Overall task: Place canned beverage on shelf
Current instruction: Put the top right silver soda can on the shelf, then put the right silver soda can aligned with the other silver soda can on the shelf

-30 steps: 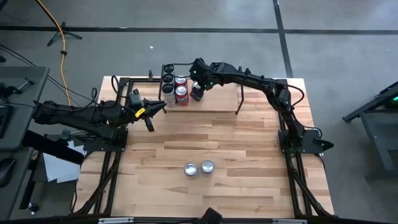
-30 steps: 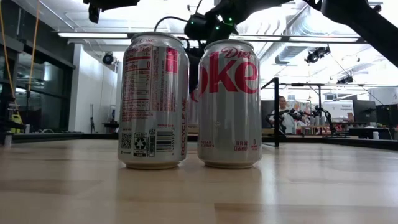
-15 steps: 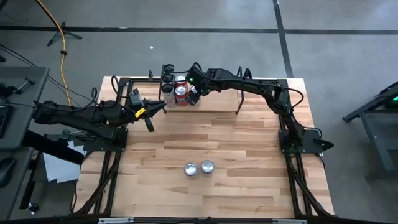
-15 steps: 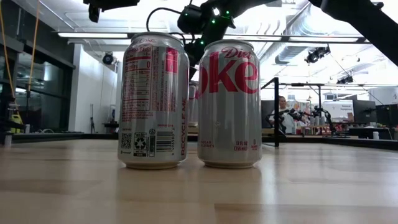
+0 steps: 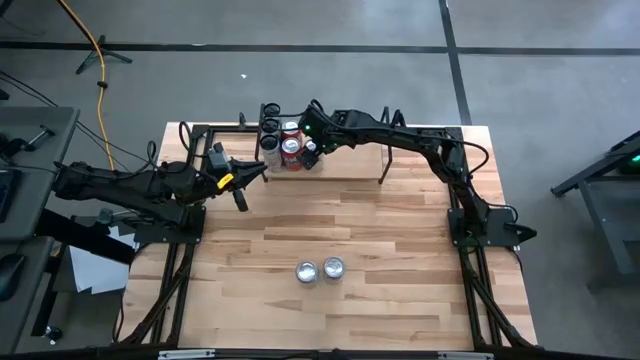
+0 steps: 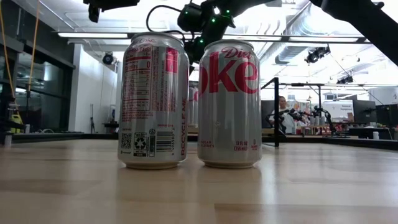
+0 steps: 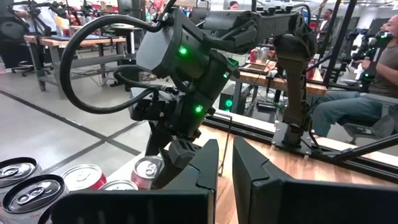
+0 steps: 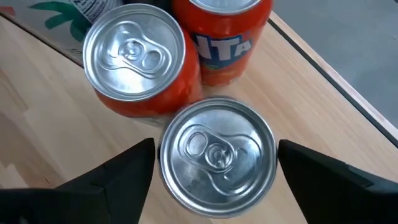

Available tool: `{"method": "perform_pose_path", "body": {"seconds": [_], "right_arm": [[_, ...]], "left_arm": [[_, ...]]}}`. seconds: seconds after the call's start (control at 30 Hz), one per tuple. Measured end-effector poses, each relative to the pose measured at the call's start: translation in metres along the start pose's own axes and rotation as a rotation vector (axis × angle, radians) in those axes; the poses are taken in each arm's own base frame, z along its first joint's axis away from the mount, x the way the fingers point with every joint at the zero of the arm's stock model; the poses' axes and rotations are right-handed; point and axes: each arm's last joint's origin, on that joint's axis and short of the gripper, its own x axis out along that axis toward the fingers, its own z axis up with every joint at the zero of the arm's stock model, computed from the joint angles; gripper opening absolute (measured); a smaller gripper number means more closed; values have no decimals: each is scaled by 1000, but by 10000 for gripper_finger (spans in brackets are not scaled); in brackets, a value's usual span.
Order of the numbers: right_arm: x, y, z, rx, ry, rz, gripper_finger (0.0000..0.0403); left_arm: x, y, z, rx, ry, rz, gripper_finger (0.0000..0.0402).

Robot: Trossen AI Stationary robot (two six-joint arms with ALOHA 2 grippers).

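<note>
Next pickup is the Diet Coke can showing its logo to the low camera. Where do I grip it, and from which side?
Grip the Diet Coke can on its side wall near mid-height, coming down from above. It stands upright on the table, and the second can crowds one side, so pinch its near and far faces.

A robotics lab: concrete floor point(image 5: 300, 30), workbenches point(image 7: 74, 43), more robot arms point(image 6: 311, 115) behind.

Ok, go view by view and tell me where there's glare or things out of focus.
Low view: bright ceiling lights wash out the background, and the two Diet Coke cans fill the frame, sharp. Right wrist view: the silver can top between the right hand's fingers shows soft sheen. Left wrist view: near can tops are fairly sharp. High view: even light.
</note>
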Motion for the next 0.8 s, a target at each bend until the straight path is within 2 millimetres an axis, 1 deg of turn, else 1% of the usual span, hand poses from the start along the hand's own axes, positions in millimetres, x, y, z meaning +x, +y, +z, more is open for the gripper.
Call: {"method": "perform_pose_path", "body": {"seconds": [0.07,0.3,0.4,0.57,0.8], "right_arm": [[0,0,0,-2,1,4,326],[0,0,0,-91,5,6,328],[-5,-2,0,-113,17,24,328],[-23,-10,4,-139,-9,46,329],[-62,-25,12,-180,-72,110,329]], "left_arm": [[0,0,0,0,0,3,3],[0,0,0,2,0,5,3],[0,0,0,3,0,4,3],[0,1,0,4,-1,19,3],[0,2,0,17,-5,57,3]]}}
